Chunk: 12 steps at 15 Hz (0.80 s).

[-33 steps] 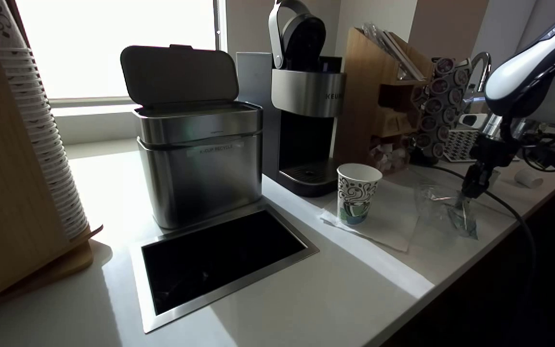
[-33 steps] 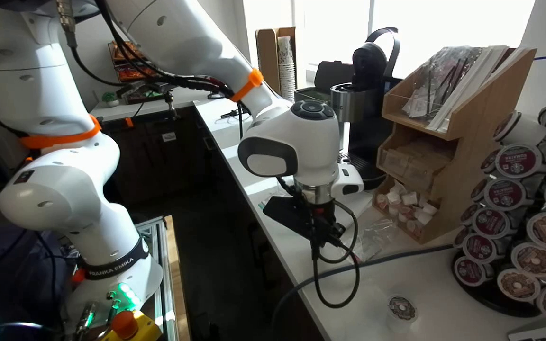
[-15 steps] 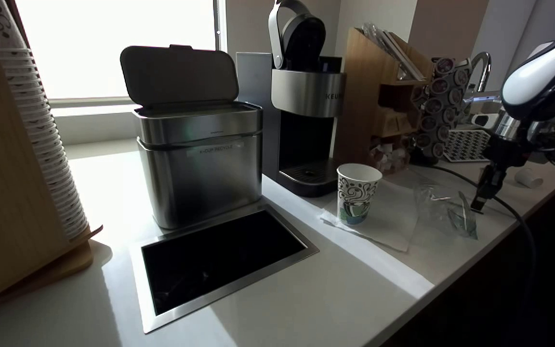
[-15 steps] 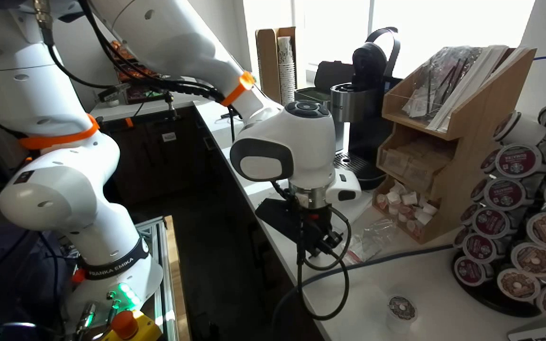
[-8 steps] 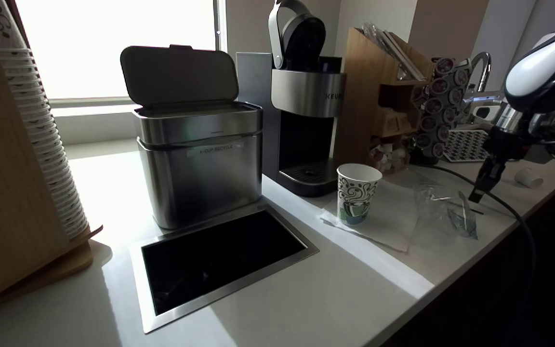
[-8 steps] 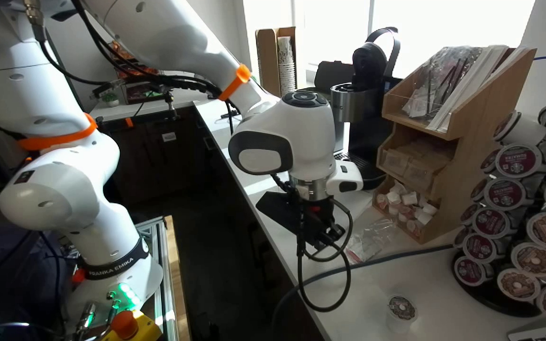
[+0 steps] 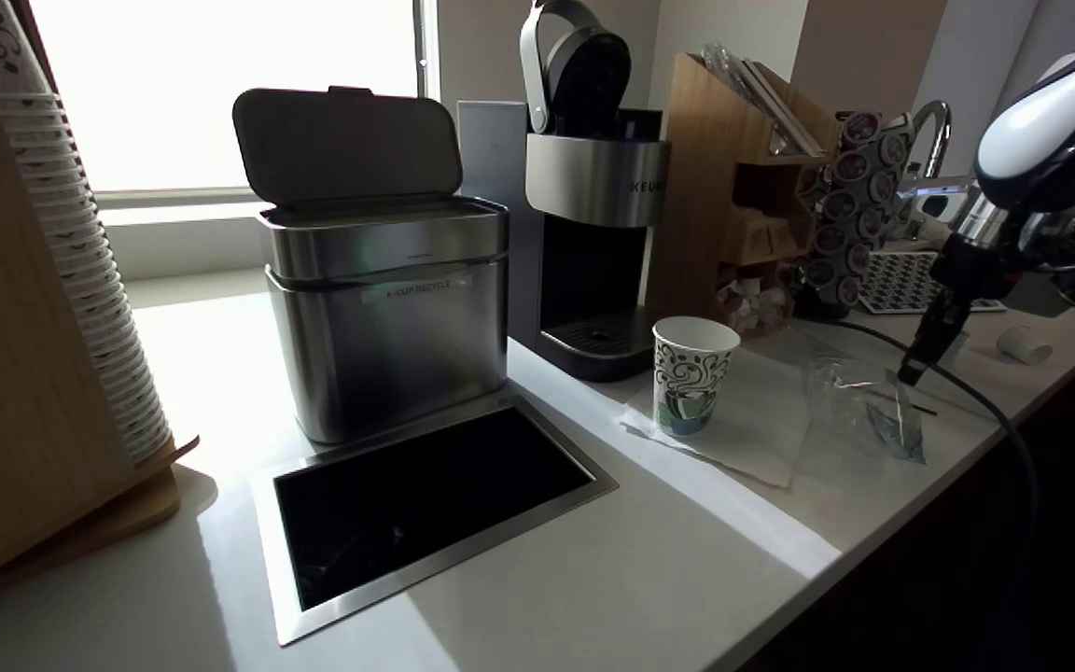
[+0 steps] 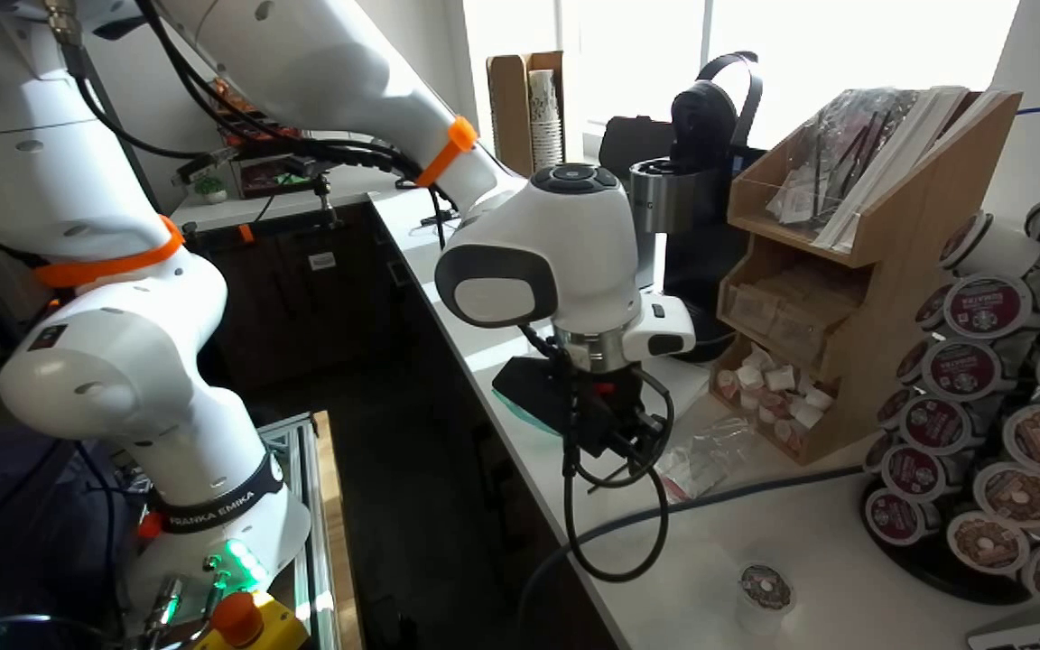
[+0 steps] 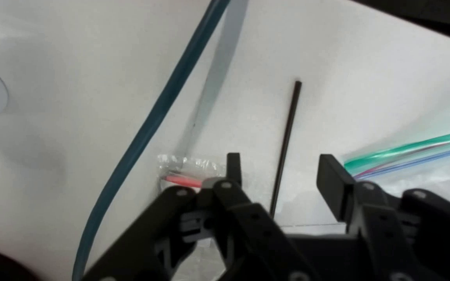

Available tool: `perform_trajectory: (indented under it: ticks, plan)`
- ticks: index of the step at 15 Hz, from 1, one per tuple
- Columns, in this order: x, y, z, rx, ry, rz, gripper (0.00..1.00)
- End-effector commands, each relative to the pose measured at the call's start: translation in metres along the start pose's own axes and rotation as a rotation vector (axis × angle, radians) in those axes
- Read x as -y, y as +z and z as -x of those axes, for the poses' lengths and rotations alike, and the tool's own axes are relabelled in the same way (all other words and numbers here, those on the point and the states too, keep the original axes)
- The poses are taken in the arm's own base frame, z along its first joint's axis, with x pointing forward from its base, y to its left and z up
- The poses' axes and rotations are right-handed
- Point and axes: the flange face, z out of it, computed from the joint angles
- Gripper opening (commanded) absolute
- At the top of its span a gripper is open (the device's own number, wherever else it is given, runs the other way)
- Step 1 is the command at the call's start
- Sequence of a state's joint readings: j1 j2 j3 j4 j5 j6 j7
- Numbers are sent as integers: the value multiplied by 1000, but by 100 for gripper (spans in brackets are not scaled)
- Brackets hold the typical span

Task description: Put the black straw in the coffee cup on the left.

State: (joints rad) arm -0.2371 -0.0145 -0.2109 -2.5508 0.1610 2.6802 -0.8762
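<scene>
The black straw (image 9: pixel 288 132) lies flat on the counter, running lengthwise through the gap of my gripper (image 9: pixel 279 171) in the wrist view; its lower end is hidden behind the fingers. My jaws stand apart and touch nothing that I can make out. In an exterior view the gripper (image 7: pixel 913 371) hangs slightly above the counter, and one end of the straw (image 7: pixel 923 409) pokes out beside a clear bag. The white coffee cup (image 7: pixel 694 378) with its green pattern stands upright left of the gripper in that view; in the remaining exterior view the arm hides it.
Crumpled clear bags (image 7: pixel 859 403) lie around the straw. A thick dark cable (image 9: pixel 150 121) crosses the counter nearby. Under the cup is a napkin (image 7: pixel 766 448), with the coffee machine (image 7: pixel 598 182) behind. A wooden organizer (image 8: pixel 922 217) and a coffee pod rack (image 8: pixel 971 433) stand close by.
The gripper has drawn back from the bag, risen a little and shifted slightly away from the cup. Its jaws have opened over the last half second. The straw's end has come into sight below it.
</scene>
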Motion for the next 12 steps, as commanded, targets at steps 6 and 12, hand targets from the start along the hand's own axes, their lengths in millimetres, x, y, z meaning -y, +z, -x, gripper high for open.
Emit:
perform_trajectory:
  ticks: [6,12]
  plan:
    - [9,13,-10,-59,44,3,100]
    - [7,26,-6,-81,65,14,99]
